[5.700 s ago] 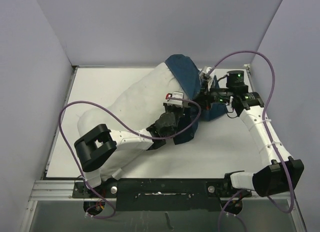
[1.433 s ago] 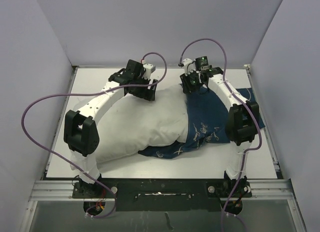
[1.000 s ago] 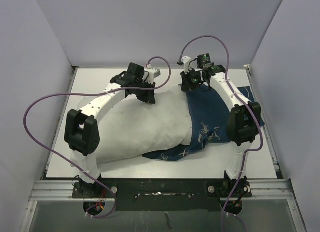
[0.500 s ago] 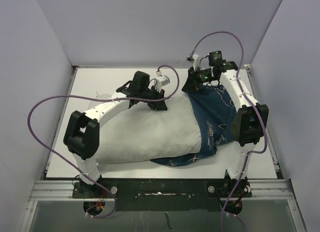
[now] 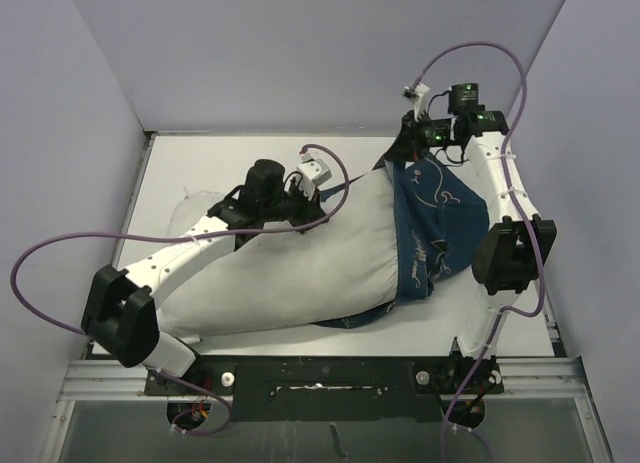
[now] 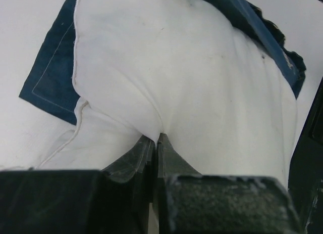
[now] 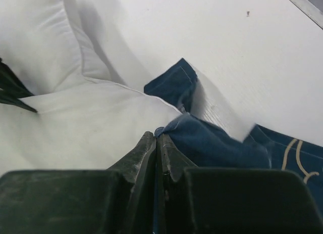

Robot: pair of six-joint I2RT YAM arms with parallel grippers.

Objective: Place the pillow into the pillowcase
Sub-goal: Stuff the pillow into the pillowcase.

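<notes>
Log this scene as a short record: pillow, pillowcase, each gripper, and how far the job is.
pillow: white, lying across the table, right end inside the pillowcase
pillowcase: navy, whale print, covers only the pillow's right end
left gripper: jaws shut, pinching pillow fabric
right gripper: jaws shut on the pillowcase's hem, at the back, right of the middle
progress: partly in; most of the pillow is outside

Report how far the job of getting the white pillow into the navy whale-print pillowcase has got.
Done: one end of the lumpy white stuffed pillow sits inside the navy whale-print fabric pillowcase. In hand: the left gripper is shut on pillow fabric, and the right gripper is shut on the pillowcase's edge. Left: most of the pillow lies outside.
</notes>
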